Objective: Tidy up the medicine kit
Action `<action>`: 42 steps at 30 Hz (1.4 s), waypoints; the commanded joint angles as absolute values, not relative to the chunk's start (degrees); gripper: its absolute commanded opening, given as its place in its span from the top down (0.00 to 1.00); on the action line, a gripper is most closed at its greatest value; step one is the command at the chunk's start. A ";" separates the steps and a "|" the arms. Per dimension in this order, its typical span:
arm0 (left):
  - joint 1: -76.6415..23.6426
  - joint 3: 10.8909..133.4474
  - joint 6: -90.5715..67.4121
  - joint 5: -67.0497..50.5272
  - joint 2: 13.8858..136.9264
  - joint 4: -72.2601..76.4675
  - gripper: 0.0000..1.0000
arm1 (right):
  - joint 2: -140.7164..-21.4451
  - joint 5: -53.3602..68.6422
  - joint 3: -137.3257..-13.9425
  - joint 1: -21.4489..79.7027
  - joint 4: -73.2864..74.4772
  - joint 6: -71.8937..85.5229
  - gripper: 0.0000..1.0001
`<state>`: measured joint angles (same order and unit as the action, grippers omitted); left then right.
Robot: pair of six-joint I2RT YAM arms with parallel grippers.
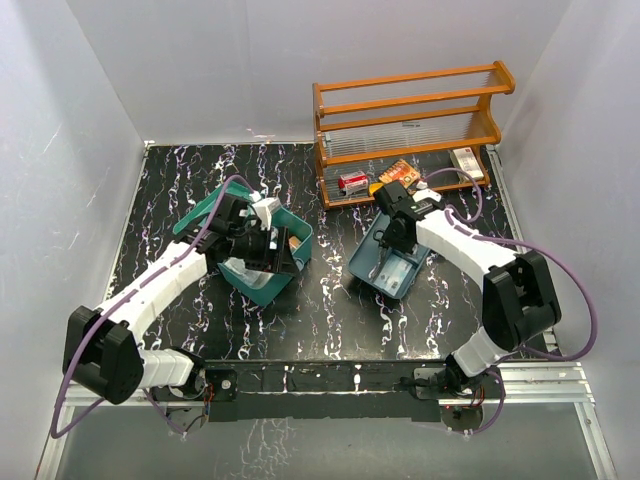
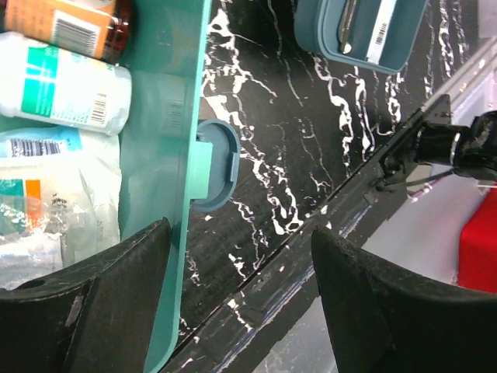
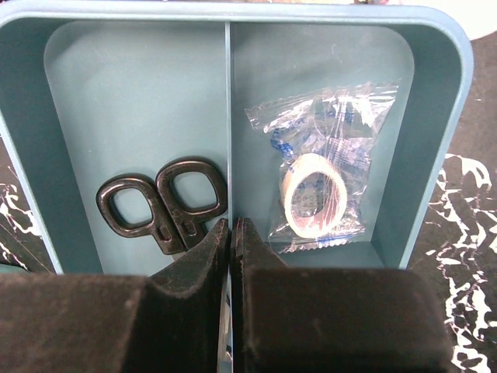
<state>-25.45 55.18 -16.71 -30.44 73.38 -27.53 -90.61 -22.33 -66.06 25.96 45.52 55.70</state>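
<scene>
Medicine kit (image 1: 301, 243), a teal-green box with its lid open, sits on the left half of the black marbled bench (image 1: 330, 330), in front of the left arm. The left end effector (image 2: 241, 233) hangs over the kit's front wall with its fingers apart and nothing gripped. One finger is over the inside and the other over the bench, with the latch (image 2: 216, 167) just beyond them. Inside lie a white bottle (image 2: 62, 89), a brown bottle (image 2: 70, 19) with an orange label, and plastic packets (image 2: 46, 194). To the right, apart from the kit, a darker blue tray (image 3: 446, 116) lies under the right end effector (image 3: 233, 227), whose fingers are pressed together on the tray's divider. Black-handled scissors (image 3: 163, 206) lie on one side of the divider and a wrapped roll of tape (image 3: 314, 194) on the other. At the far edge stands an orange wooden rack (image 1: 410, 105), with small boxes (image 1: 352, 182) on its lowest shelf.
</scene>
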 commanded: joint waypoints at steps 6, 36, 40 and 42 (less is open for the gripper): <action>-30.13 55.73 -21.51 -38.80 75.97 -18.56 0.30 | -83.92 -24.19 -65.19 25.50 47.48 51.99 1.00; -35.21 73.13 -19.23 -12.19 85.01 -24.38 0.24 | -85.54 -12.66 -75.11 23.29 53.68 34.40 1.00; -35.24 75.24 -19.92 -2.33 79.26 -24.14 0.20 | -87.48 -10.15 -80.13 23.63 55.67 33.44 1.00; -35.24 76.93 -20.40 1.58 76.75 -24.04 0.19 | -89.05 -9.13 -82.80 24.42 57.06 33.48 1.00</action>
<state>-35.00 71.79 -20.14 -10.13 84.82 -23.55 -87.53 -11.70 -76.29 23.53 55.51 35.09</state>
